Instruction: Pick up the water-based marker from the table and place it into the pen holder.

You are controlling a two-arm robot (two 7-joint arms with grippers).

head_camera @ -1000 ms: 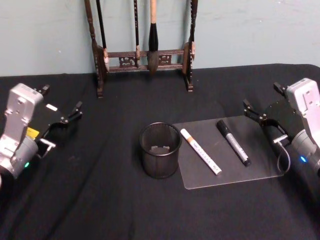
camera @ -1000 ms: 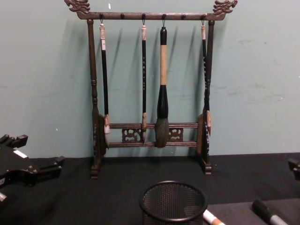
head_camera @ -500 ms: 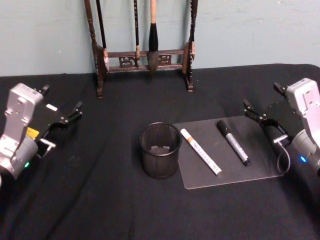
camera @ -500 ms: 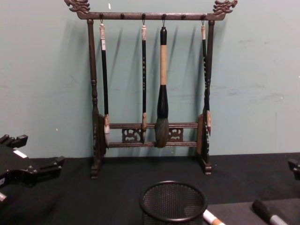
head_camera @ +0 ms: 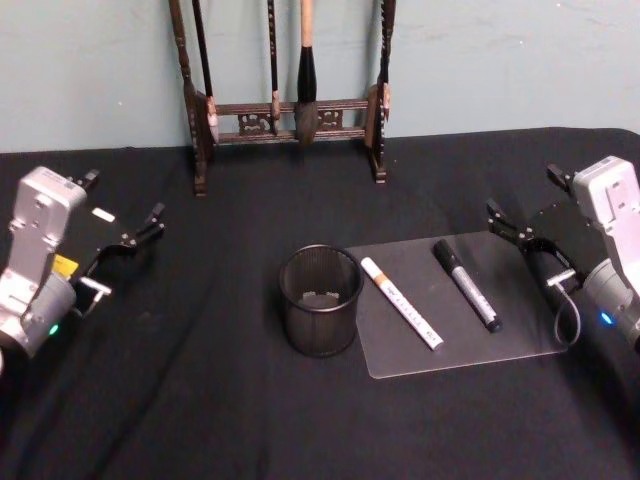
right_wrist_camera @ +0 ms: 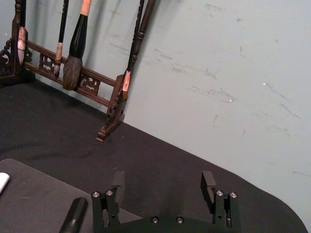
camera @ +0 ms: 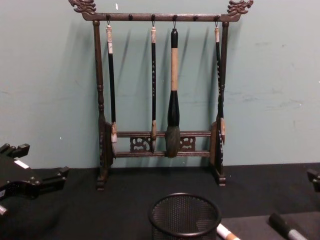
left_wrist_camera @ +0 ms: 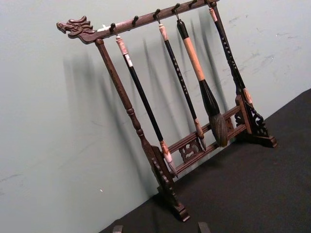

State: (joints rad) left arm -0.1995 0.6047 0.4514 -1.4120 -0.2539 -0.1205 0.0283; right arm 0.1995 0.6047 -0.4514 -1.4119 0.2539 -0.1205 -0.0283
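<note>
From the head, the holder [head_camera: 318, 335] stands upright near the middle of the table [head_camera: 200, 410], its mesh cup holding nothing. Just to its right lies a clear mat [head_camera: 525, 325] with two markers flat on it. The white marker [head_camera: 401, 302] is nearer the holder and the black marker [head_camera: 466, 285] is beside it, the two apart from each other. Which of them is the water-based one I cannot tell. The left pincer [head_camera: 122, 198] hangs released over the table's left side, well apart from the holder. The right pincer [head_camera: 523, 190] is also spread wide and grasps nothing, hanging near the mat's far right corner. A wooden rack [head_camera: 280, 106] stands at the back by the wall.

The left wrist camera looks at the rack [left_wrist_camera: 130, 110] with its four hanging brushes [left_wrist_camera: 204, 87]. Two fingertips [left_wrist_camera: 203, 226] of the left pincer peek in, apart.

The right wrist camera shows the right pincer [right_wrist_camera: 163, 182] with its fingers spread over the table. The black marker's cap [right_wrist_camera: 75, 216] lies on the mat [right_wrist_camera: 29, 199] near one finger without touching it. An end of the white marker [right_wrist_camera: 2, 182] lies farther off.

From the chest, the holder [camera: 170, 225] stands in front of the rack [camera: 100, 125]. The white marker's tip [camera: 227, 233] and the black marker [camera: 282, 226] lie to its right. The left pincer [camera: 37, 162] hangs released at the left.
</note>
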